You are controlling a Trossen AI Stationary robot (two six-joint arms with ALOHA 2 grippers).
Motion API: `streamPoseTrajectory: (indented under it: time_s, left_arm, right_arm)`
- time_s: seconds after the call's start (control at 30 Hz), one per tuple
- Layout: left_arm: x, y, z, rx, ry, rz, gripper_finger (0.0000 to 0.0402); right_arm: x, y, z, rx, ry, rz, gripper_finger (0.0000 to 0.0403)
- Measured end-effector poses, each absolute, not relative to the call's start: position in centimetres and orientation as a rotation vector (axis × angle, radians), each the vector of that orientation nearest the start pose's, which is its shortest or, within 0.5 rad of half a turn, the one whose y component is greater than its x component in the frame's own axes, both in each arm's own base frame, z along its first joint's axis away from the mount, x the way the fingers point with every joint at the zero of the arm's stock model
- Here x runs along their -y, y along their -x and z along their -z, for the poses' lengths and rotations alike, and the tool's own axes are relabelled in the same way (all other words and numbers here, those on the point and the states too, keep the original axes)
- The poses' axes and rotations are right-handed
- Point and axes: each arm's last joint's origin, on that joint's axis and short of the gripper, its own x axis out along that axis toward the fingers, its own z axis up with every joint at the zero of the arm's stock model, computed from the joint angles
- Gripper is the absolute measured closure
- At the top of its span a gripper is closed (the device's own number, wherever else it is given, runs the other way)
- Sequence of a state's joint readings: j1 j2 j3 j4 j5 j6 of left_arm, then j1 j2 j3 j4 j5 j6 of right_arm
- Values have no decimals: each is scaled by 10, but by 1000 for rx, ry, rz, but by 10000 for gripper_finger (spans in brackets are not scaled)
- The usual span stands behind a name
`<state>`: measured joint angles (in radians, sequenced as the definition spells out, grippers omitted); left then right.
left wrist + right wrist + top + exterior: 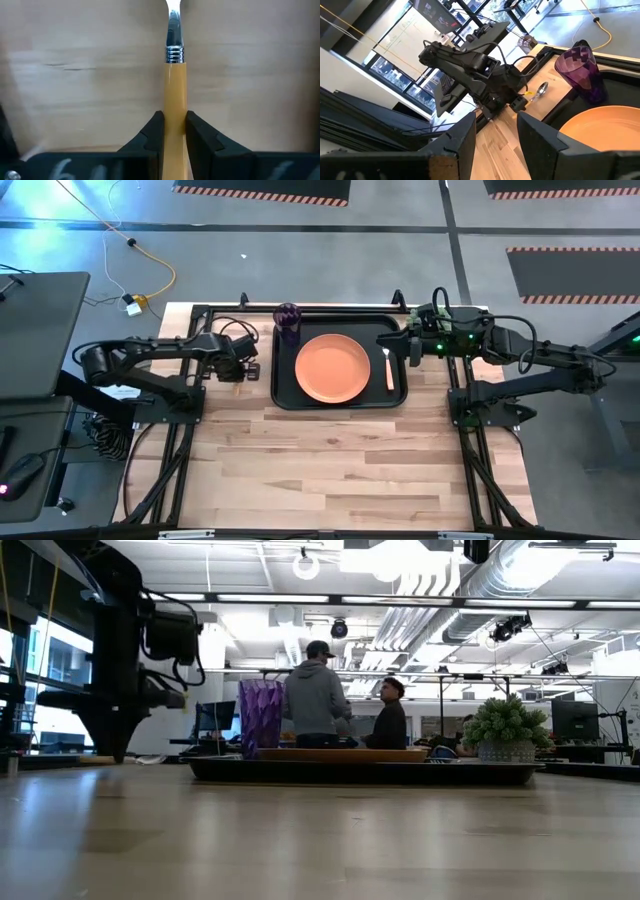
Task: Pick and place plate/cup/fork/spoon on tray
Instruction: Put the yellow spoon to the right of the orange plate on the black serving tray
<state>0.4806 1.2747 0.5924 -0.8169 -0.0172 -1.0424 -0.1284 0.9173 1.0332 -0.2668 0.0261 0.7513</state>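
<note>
While my left tool (174,131) rests low over the tabletop (330,460), its two fingers (150,137) are clamped on the orange handle of the spoon (174,85). Its handle runs straight out between the fingers, and the silver neck continues forward past the ribbed collar; the bowl itself leaves the left wrist view. From the right wrist view the oval bowl is visible ahead of the tool, just above the wood (whether it touches the surface I cannot tell).

Beside my left tool, on its inner side, lies the tray (283,395), which the tool and the spoon are both clear of. On the tray:
- the plate (333,368) sits at the middle;
- the cup (288,321) stands upright in the far corner nearest my left tool;
- the fork (389,370) lies between the plate and the rim on the side nearest my right tool, its handle parallel to that rim.

My right tool (495,131) is held above the far edge of the tray on its own side, high above the fork. Its fingers stand apart with nothing between them.

Beyond the tabletop, two people (315,700) are in the room.
</note>
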Motion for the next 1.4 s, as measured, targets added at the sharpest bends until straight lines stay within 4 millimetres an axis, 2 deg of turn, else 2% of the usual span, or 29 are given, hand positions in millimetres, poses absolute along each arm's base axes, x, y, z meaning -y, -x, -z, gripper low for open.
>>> streamPoseTrajectory:
  time_s: [0.73, 1.13, 1.4]
  left_arm:
    - [-26, -158, -200, -874, 1291, -881, 358]
    - [-9, -188, -225, -567, 1368, -615, 358]
    - [1, -208, -268, -491, 1296, -561, 358]
  right_arm:
    - [25, -190, -387, -87, -741, 202, 268]
    - [25, -190, -387, -88, -746, 199, 268]
    - [25, -190, -386, -90, -747, 195, 268]
